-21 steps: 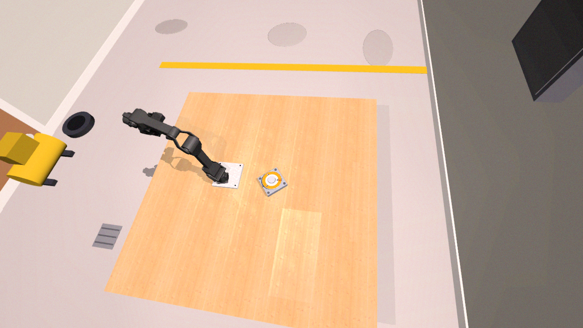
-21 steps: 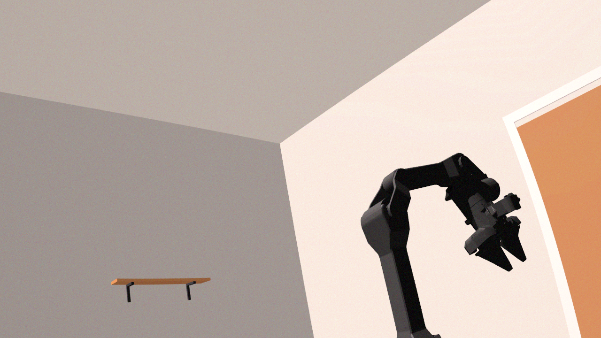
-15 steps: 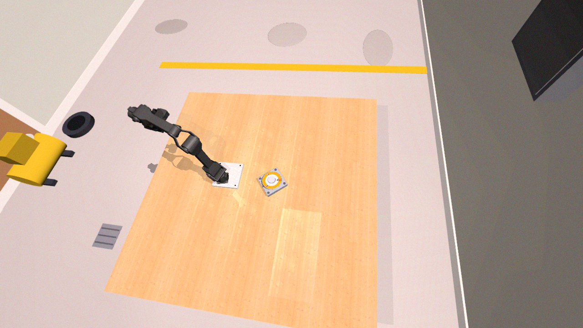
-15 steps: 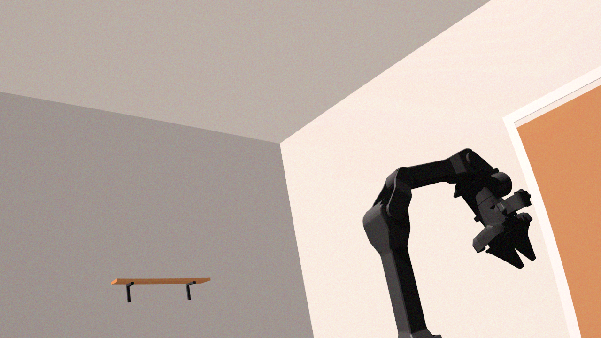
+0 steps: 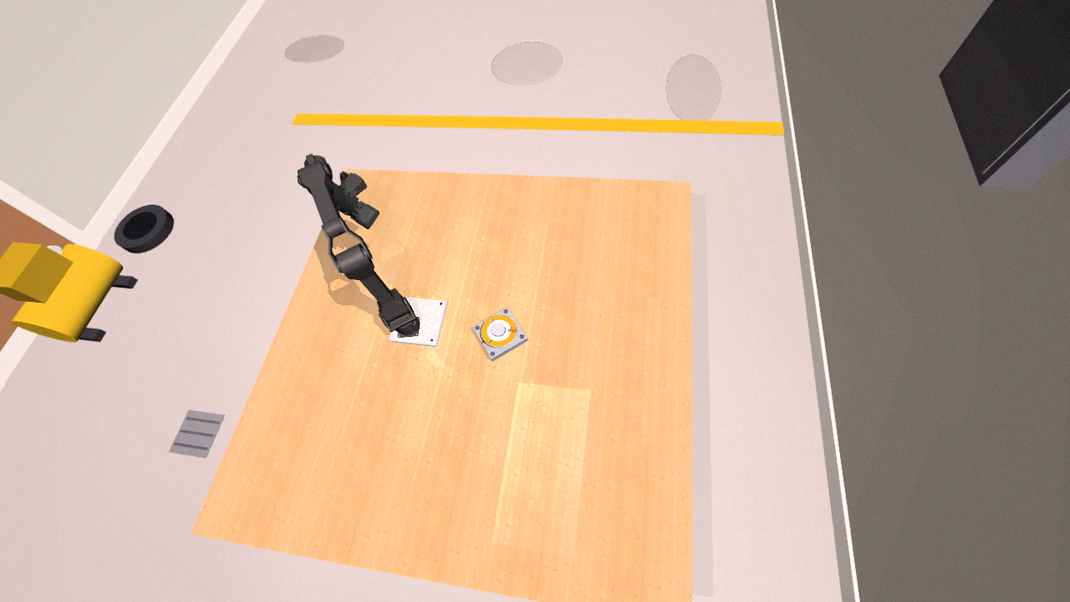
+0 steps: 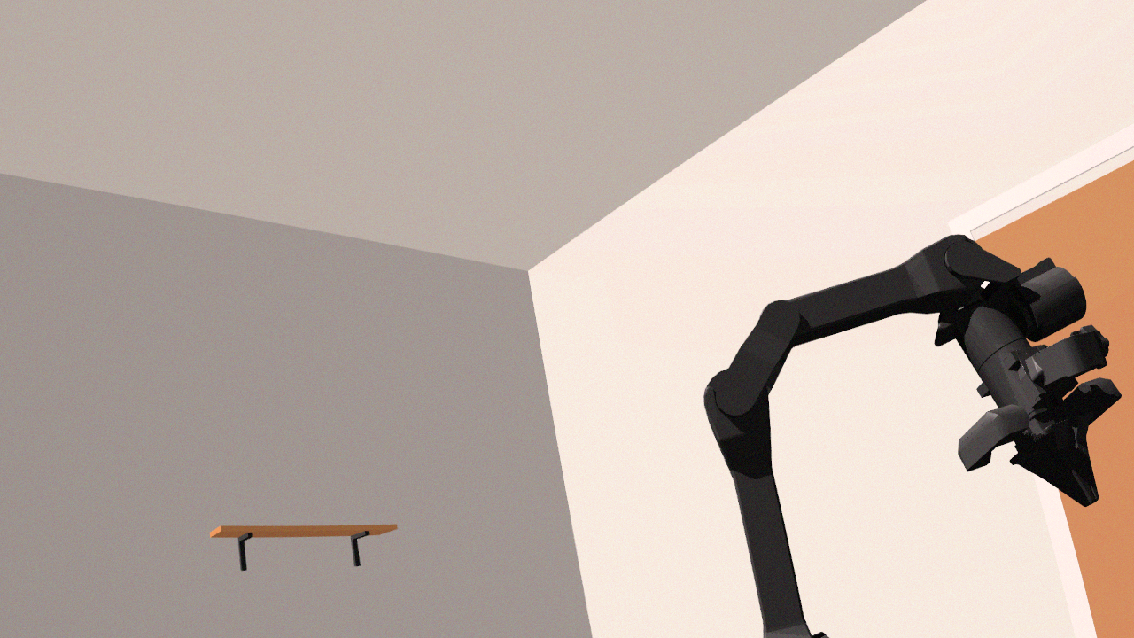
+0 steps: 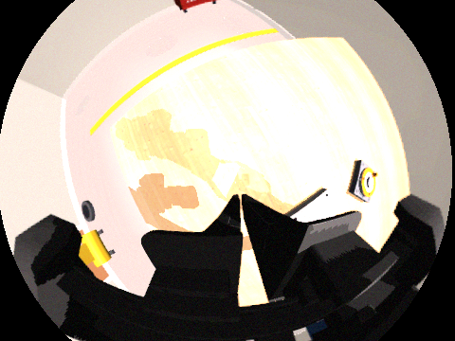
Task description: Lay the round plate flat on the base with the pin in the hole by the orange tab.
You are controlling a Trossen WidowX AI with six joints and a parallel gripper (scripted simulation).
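The round white plate with the orange ring sits on its square grey base on the light wooden floor panel, just beside the white mounting slab that carries the black arm, on the side away from the yellow cart. Taking that grey base as the landmark, the black parallel-jaw gripper hangs high in the air and well apart from it, back past the mounting slab, with its jaws pressed almost together and nothing between them. In the wrist view the base shows small and far off to the right of the fingertips. The step in hand looks like the approach, and the closed fingers could serve as a single pushing tip. To do it well, the arm should swing over the base, come down beside the orange tab rather than on top of the plate, and nudge the tab around the post until the hole meets the pin. The tab and pin are too small here to place, so the direction of turning cannot be judged.
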